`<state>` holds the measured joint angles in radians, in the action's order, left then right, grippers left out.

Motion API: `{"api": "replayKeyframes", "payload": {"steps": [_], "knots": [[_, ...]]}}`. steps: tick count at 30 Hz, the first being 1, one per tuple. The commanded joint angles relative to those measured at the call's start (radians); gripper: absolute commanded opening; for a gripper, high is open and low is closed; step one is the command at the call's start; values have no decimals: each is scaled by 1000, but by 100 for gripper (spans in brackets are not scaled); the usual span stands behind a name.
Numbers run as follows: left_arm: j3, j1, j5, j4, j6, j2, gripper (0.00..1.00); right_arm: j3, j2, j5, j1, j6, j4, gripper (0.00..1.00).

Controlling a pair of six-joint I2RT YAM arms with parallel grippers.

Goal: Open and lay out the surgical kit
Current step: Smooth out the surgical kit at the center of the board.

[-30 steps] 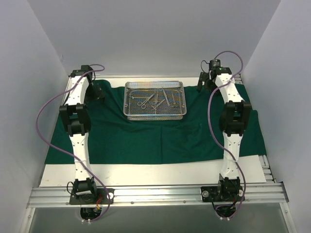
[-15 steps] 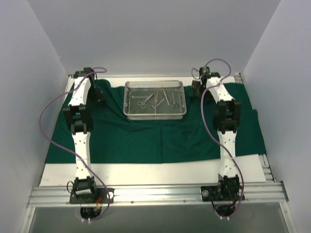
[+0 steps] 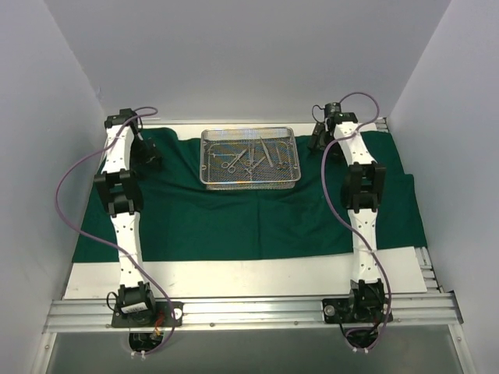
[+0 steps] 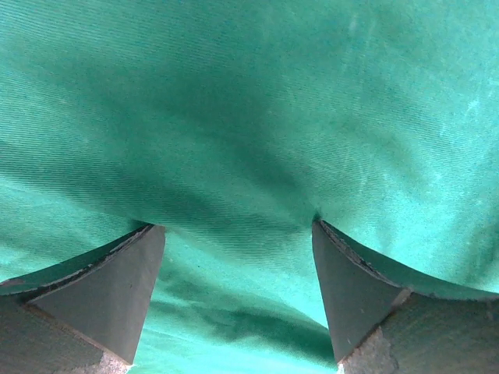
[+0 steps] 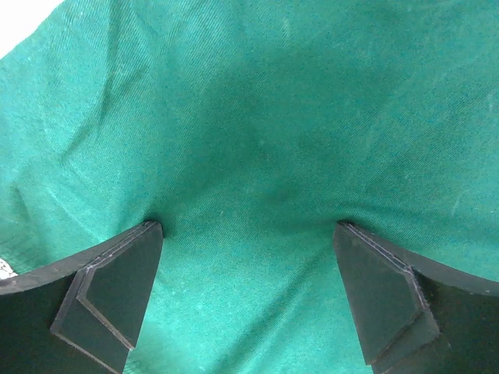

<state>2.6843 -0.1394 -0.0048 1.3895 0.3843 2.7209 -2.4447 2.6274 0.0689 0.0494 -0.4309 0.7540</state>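
The white worktop (image 3: 234, 276) is mostly covered by the dark green cloth (image 3: 234, 222), spread open and flat with a few soft wrinkles. On its far middle part sits the silver wire-mesh tray (image 3: 249, 186), between the two arms. The left end effector (image 4: 238, 225) is down on the cloth left of the tray, its fingers spread wide with both tips pressing into the fabric and nothing gripped between them. The right end effector (image 5: 248, 224) is down on the cloth right of the tray, equally wide, tips dimpling the fabric. Inside the tray lie the steel scissors (image 3: 229, 164) and slim instruments (image 3: 263, 155), loosely scattered.
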Motion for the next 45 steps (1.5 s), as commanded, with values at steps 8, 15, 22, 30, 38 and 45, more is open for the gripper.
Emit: {"api": "replayKeyframes", "payload": {"steps": [8,15,22,30,38,45], "knots": [[-108,-37,5,-130,24,-252,93,-45,-64,-83,-19,3,13,100],[-329,-14,-15,-121,-39,-473,94,209,-435,17,-2,15,61,100],[-675,50,-19,-154,-75,-758,94,767,-809,-12,180,20,5,100],[-938,116,34,-189,7,-1004,94,1180,-1105,-40,470,-146,-146,97],[-1054,169,40,-185,22,-1115,95,1395,-1048,-6,632,-224,-257,91],[-1089,181,29,-170,27,-1165,96,1429,-914,55,678,-224,-361,89]]}}
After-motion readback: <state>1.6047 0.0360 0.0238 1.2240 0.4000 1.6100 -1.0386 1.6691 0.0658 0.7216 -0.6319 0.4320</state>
